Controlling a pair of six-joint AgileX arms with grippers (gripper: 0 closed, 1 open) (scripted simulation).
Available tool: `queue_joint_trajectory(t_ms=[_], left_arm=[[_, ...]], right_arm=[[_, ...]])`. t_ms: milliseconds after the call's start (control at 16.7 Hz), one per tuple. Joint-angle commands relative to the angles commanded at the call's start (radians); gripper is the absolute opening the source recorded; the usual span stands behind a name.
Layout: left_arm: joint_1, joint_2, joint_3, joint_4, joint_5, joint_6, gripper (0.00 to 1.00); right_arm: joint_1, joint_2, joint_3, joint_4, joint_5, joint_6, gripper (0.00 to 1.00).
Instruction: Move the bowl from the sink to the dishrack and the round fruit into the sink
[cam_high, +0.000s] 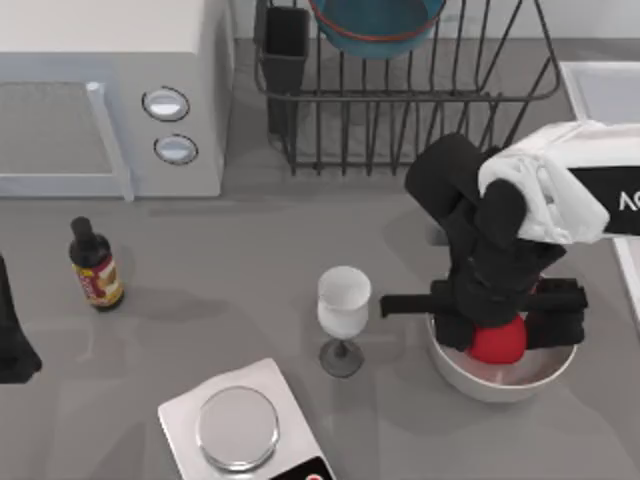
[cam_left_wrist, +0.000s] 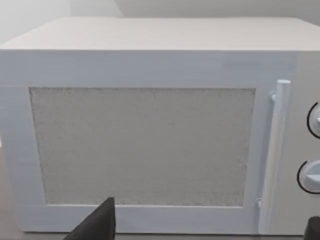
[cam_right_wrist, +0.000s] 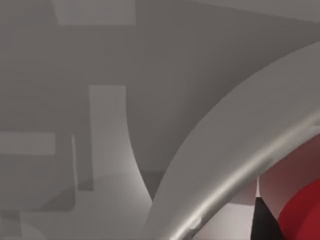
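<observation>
The teal-blue bowl (cam_high: 375, 25) with its orange-red rim line rests in the black wire dishrack (cam_high: 400, 120) at the back. A corner of the pale sink (cam_high: 600, 85) is at the far right. The red round fruit (cam_high: 503, 345) lies inside a glossy white bowl (cam_high: 500, 388) at the front right. My right gripper (cam_high: 490, 322) reaches straight down into that white bowl and is right on top of the fruit. In the right wrist view the fruit (cam_right_wrist: 305, 210) sits just past the white bowl's rim (cam_right_wrist: 225, 185). My left gripper (cam_left_wrist: 207, 235) is parked at the left edge, open and facing the microwave.
A white microwave (cam_high: 100, 90) fills the back left. A dark sauce bottle (cam_high: 96, 265) stands in front of it. A white wine glass (cam_high: 343, 305) stands close to the left of the white bowl. A kitchen scale (cam_high: 240, 425) sits at the front.
</observation>
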Motion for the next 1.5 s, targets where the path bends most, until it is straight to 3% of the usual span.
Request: queue_joint_trajectory(t_ms=[240,1020,1500], left_arm=[[0.0,0.0,0.0,0.0,0.0,0.0,1.0],[0.0,0.0,0.0,0.0,0.0,0.0,1.0],[0.0,0.0,0.0,0.0,0.0,0.0,1.0]], right_arm=[[0.0,0.0,0.0,0.0,0.0,0.0,1.0],[0.0,0.0,0.0,0.0,0.0,0.0,0.02],[0.0,0.0,0.0,0.0,0.0,0.0,0.0]])
